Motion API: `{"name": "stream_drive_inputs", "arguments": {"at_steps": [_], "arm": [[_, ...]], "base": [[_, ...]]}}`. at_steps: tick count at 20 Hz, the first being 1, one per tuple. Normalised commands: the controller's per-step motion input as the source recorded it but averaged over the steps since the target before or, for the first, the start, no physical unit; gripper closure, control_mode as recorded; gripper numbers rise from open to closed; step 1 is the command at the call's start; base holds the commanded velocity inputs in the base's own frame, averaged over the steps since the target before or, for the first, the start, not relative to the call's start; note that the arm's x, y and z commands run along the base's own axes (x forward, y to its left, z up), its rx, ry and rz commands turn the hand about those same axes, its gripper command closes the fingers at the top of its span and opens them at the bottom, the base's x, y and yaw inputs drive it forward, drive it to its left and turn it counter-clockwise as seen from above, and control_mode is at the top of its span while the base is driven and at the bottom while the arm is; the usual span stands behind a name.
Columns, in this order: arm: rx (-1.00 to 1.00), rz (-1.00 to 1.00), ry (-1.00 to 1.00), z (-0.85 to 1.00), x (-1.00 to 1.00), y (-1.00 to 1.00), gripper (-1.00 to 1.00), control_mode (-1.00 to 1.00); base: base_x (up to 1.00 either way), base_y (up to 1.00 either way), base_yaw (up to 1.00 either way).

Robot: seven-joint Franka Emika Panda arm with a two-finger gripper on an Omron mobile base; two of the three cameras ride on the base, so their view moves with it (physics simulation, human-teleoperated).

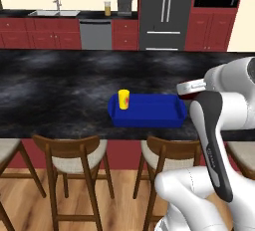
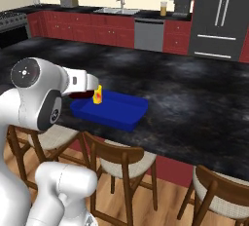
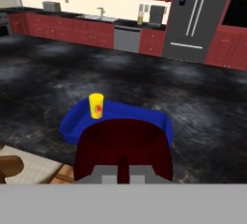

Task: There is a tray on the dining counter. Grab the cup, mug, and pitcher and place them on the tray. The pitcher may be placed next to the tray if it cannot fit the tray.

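The arm reaches forward from the base with its elbow bent, the forearm level and the hand held just off one short end of the blue tray (image 1: 149,110), above the black marbled table (image 1: 60,85). The fingers (image 3: 123,167) are clenched on the dark red mug (image 3: 124,146); they grip its handle, and the mug hangs in front of the hand, close over the tray's near end.

In the left base view the white forearm hides most of the mug, leaving a slice of its red rim beside the tray's end. The right base view shows the mug as a dark red sliver under the hand, just beside the yellow cup (image 2: 97,95). The hand view gives the mug's open mouth, with the tray's rim beyond it.

The yellow cup stands upright inside the tray, at the end away from the mug. The pitcher (image 1: 107,9) of orange liquid stands well apart from the tray, on the far kitchen counter beside a dark coffee machine (image 1: 124,3), near the sink (image 1: 54,13).
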Motion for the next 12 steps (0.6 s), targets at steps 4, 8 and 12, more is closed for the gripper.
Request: {"name": "stream_drive_inputs", "arguments": {"at_steps": [4,8,12], "arm": [[0.00,0.00,0.00,0.00,0.00,0.00,1.00,1.00],[0.00,0.00,0.00,0.00,0.00,0.00,1.00,1.00],[0.00,0.09,0.01,-0.13,0.37,0.00,1.00,-1.00]], "base": [[0.00,0.00,0.00],[0.03,0.00,0.00],[0.00,0.00,0.00]]}}
